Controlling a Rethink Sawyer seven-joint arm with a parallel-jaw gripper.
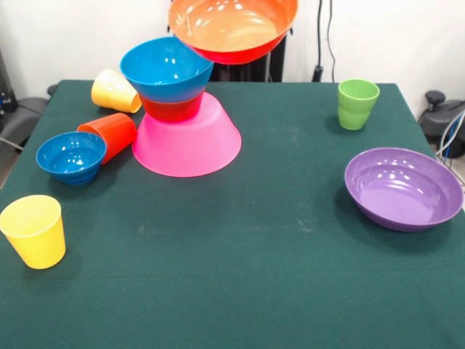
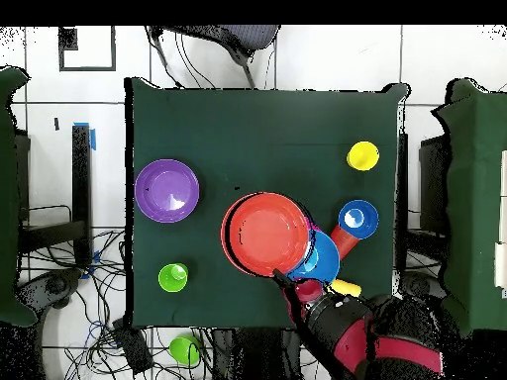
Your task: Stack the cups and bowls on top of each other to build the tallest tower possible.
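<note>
The tower stands at the table's back left: a pink bowl (image 1: 187, 142) upside down, a small orange bowl (image 1: 172, 109) on it and a medium blue bowl (image 1: 167, 69) on top. A wide shallow orange bowl (image 1: 232, 29) hangs tilted in the air just right of and above the blue bowl. In the overhead view my gripper (image 2: 285, 278) is shut on the near rim of this orange bowl (image 2: 267, 235); the front view hides the gripper behind it. One yellow cup (image 1: 115, 91) and an orange-red cup (image 1: 109, 134) lie on their sides beside the tower.
A small blue bowl (image 1: 71, 156) sits left of the tower. A second yellow cup (image 1: 34, 231) stands upright at the front left. At the back right stands a green cup (image 1: 357, 103), with a wide purple bowl (image 1: 403, 187) nearer the right edge.
</note>
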